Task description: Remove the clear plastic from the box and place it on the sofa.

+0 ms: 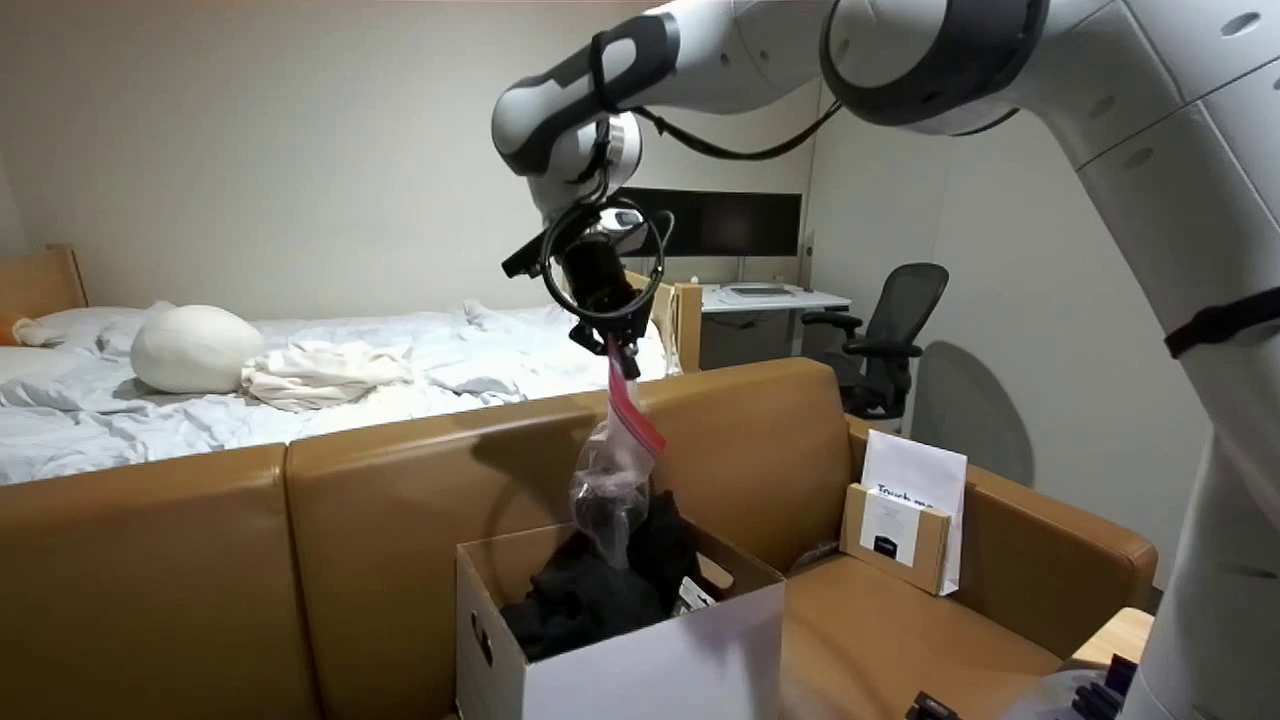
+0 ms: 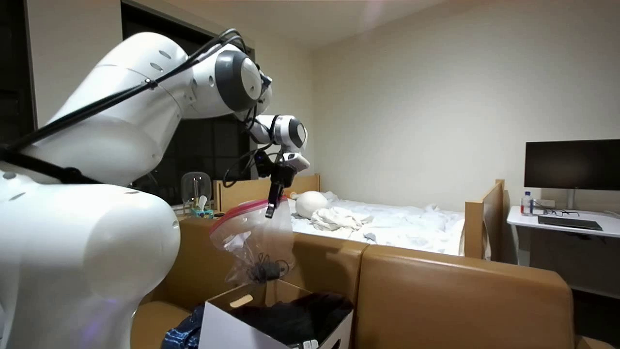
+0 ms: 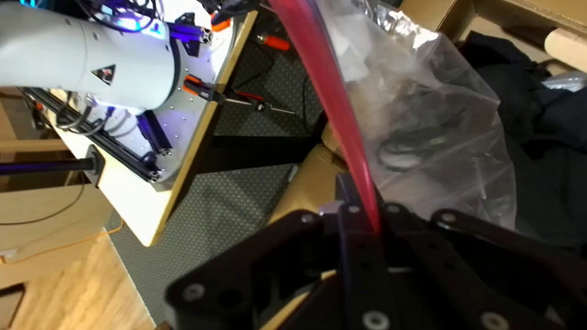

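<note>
Jaws sit nearest in the wrist view, clamped on one end of a pinkish-red zip strip point(image 3: 328, 91), so the clear plastic bag point(image 2: 259, 235) hangs lopsided over the box point(image 1: 650, 660). Skinny grip on slick film, tbh: the dark, corded lump point(image 2: 265, 271) inside could drag it loose. Can't tell if the crinkly bottom clears; it might snag stiff cardboard or rumpled black cloth point(image 1: 600, 605) heading for the smooth tan sofa point(image 1: 880, 630), its seat right of the box in an exterior view.
</note>
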